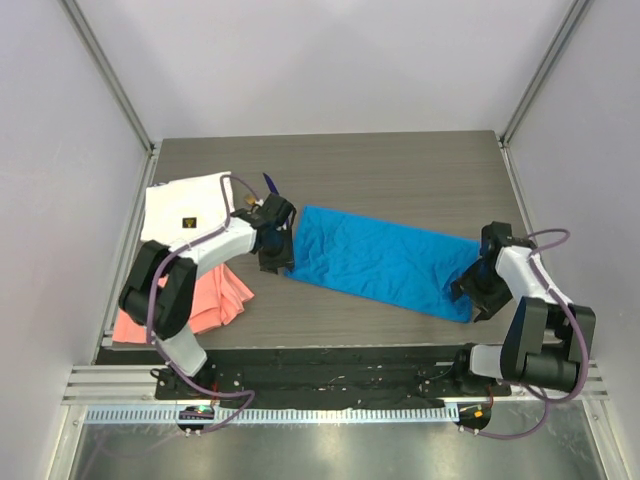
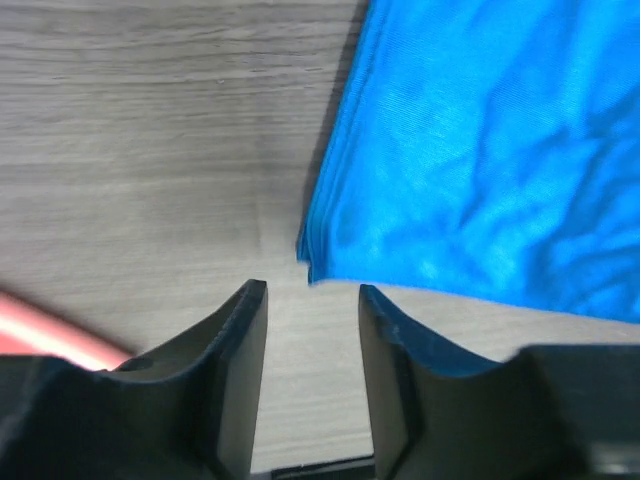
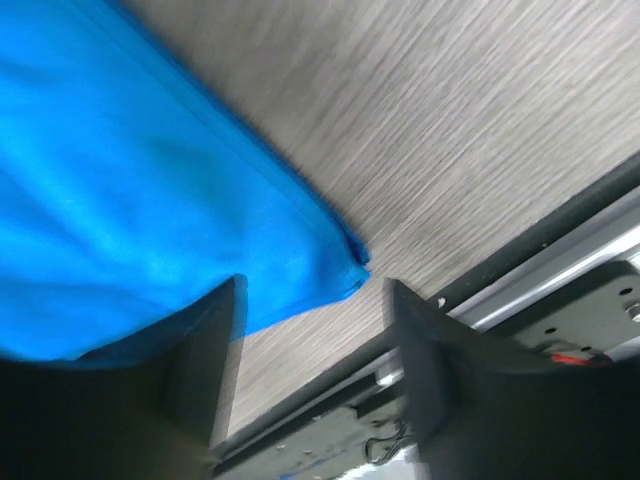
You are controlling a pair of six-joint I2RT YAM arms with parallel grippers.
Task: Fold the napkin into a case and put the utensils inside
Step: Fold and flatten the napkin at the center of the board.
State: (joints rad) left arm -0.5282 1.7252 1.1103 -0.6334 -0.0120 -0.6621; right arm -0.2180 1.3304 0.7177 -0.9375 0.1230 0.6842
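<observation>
- The blue napkin (image 1: 375,260) lies flat on the grey table (image 1: 400,170).
- It is folded into a long strip. At its left corner you can see more than one layer of cloth.
- The strip runs across the middle of the table. Its left end is farther back, and its right end is closer to the front edge.
- The left gripper (image 1: 275,248) sits low at the left end of the napkin.
- Its jaws are partly open, with a clear gap between the two dark fingers (image 2: 240,350). Only bare table shows in the gap, so it holds nothing. The napkin corner is just past the tips.
- The right gripper (image 1: 476,290) sits low at the right end of the napkin.
- Its jaws are apart too. The near corner of the napkin lies in front of the gap, and one finger (image 3: 205,360) covers a bit of the cloth in that view. The jaws are not pinching it.
- A thin purple utensil (image 1: 270,184) pokes out on the table just behind the left gripper.
- A white cloth (image 1: 180,200) with a small dark label (image 1: 187,222) lies at the left side of the table.
- A pink cloth (image 1: 205,300) lies in front of the white one, partly under the left arm.
</observation>
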